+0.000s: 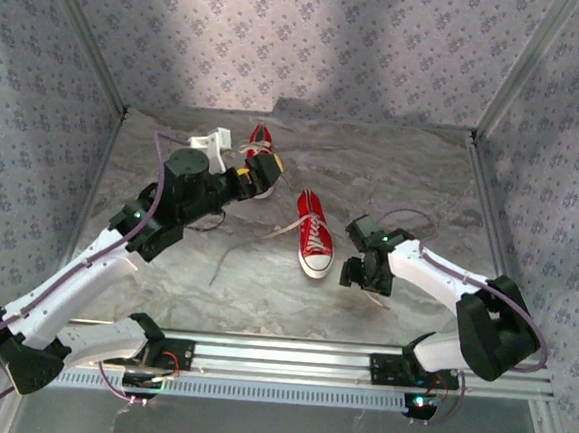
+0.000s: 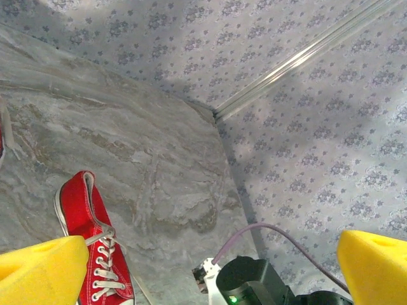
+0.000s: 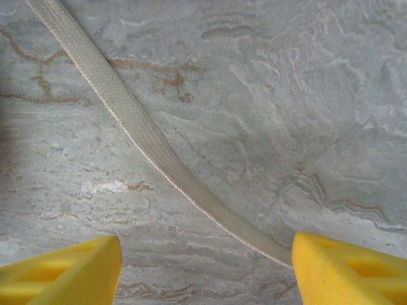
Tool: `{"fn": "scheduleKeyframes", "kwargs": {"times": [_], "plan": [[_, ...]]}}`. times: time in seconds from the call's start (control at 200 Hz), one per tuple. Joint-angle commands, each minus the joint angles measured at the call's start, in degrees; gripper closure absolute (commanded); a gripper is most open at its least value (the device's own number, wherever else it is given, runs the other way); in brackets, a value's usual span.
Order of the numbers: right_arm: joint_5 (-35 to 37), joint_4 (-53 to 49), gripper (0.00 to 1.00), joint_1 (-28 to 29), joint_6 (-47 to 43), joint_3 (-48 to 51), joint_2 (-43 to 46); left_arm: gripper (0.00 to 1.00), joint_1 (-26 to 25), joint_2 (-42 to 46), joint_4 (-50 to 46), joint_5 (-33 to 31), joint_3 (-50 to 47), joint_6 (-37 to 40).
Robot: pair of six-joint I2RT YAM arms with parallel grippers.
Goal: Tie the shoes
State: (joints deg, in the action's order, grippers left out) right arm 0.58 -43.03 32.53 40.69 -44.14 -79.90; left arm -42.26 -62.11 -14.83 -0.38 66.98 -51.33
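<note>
Where the grey marbled bench (image 1: 422,187) carries them, one red shoe (image 1: 315,237) lies just left of the right claw (image 1: 365,275), and the other shoe (image 1: 260,139) sits just beyond the left claw (image 1: 264,172). Both claws stand open; a white lace (image 3: 146,133) runs beneath the right claw's parted fingers.

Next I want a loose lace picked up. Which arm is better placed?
Right. The right claw hangs low over the table, open, with a lace lying just ahead between its fingers. The left claw is off by the far shoe.
</note>
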Motion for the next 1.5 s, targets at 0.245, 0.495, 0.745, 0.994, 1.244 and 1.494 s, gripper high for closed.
{"fn": "scheduleKeyframes", "kwargs": {"times": [0.245, 0.495, 0.745, 0.994, 1.244, 1.494], "plan": [[4.17, 2.17, 0.33, -0.01, -2.52, -3.93, -9.52, 0.00, -2.03, -1.39, 2.94, 0.75, 2.52, 1.74], [4.56, 6.83, 0.43, -1.28, -9.87, -8.33, -14.64, 0.00, -2.30, -0.87, 2.85, 0.38, 3.22, 2.80], [4.77, 7.19, 0.81, -2.86, -10.28, -10.24, -16.22, 0.00, -1.24, 2.14, 4.78, -1.38, -1.49, 4.33], [5.31, 7.12, 1.00, -2.97, -11.48, -8.82, -4.56, 0.00, 4.63, 3.52, 9.23, 4.48, -12.56, 16.07], [2.58, 5.52, 1.00, -3.10, -18.50, -12.64, 3.89, 0.00, 6.51, -2.40, 19.53, 14.25, -20.76, 41.20], [-0.02, 7.13, 1.00, -3.00, -22.24, -17.01, 9.53, 0.03, 6.54, -15.92, 20.78, 26.91, -17.28, 56.31]]}}
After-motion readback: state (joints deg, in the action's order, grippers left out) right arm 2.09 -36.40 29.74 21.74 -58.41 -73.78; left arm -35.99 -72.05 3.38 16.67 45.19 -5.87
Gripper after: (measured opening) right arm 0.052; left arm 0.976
